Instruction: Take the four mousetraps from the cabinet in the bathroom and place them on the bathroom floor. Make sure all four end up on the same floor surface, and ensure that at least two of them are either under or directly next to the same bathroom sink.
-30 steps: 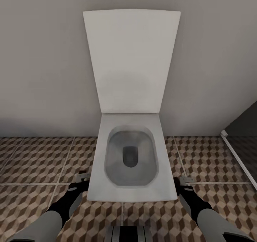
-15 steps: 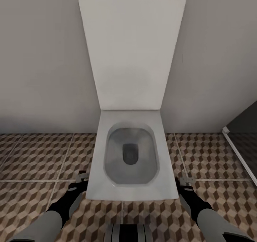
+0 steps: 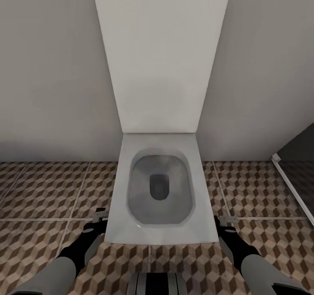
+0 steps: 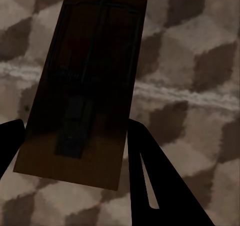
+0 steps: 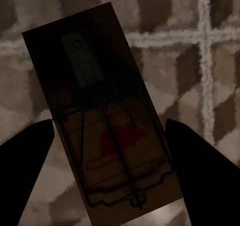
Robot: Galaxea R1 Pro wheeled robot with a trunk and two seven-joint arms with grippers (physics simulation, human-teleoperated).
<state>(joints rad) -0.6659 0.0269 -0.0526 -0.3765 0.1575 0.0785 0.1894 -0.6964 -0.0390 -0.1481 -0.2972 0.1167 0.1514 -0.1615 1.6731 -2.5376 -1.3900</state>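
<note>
In the left wrist view a dark-brown mousetrap (image 4: 82,85) sits between the two black fingers of my left gripper (image 4: 75,128), which is shut on its long edges above the cube-patterned bathroom floor (image 4: 200,45). The right wrist view shows a second mousetrap (image 5: 107,110), with a red mouse print, held the same way by my right gripper (image 5: 110,126). In the head view my left gripper (image 3: 100,218) and right gripper (image 3: 226,222) hang low on either side of a toilet. The cabinet and the sink are out of view.
A white toilet (image 3: 159,229) with its lid raised against the grey wall stands straight ahead, between my arms. A dark panel with a white frame (image 3: 291,189) runs along the right. Tiled floor (image 3: 43,190) lies open to the left and right of the toilet.
The whole picture has shifted as the camera drew a little closer to the toilet. Both arms keep their place in the view.
</note>
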